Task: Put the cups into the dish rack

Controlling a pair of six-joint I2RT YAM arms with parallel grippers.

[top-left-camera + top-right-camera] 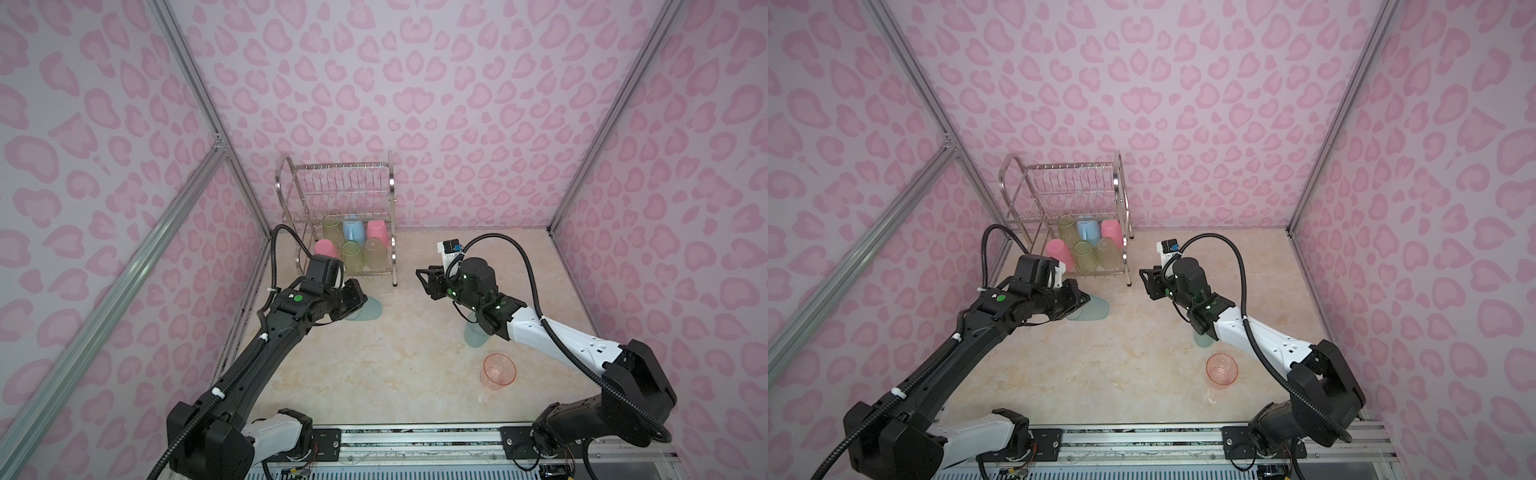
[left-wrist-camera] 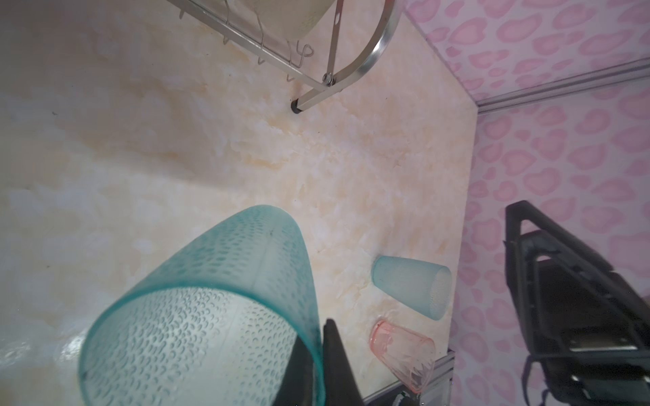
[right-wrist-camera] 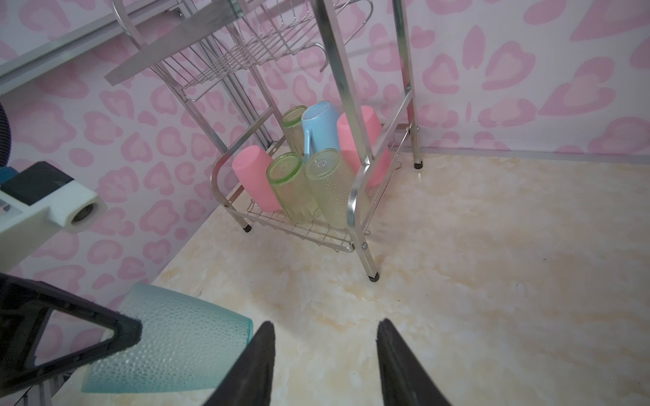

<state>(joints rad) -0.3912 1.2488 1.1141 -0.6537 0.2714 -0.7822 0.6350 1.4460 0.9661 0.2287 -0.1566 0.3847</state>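
Marbled cream tabletop, enclosed by pink heart-print walls. Dish rack: chrome wire, two tiers, standing at the back left of the tabletop. Its lower shelf holds six pieces, all base-up and leaning: two pink cups, three green cups and one light-blue mug. Held teal cup: on its side just in front of the rack, its rim pinched by the closed fingers of the left gripper, one finger inside the mouth and one outside. Second teal cup: on the tabletop, partly hidden beneath the right arm in both top views. Peach cup: clear, standing mouth up near the front right, well apart from the rack. Right gripper: fingers spread, holding nothing, hovering over bare tabletop to the rack's right and facing it.
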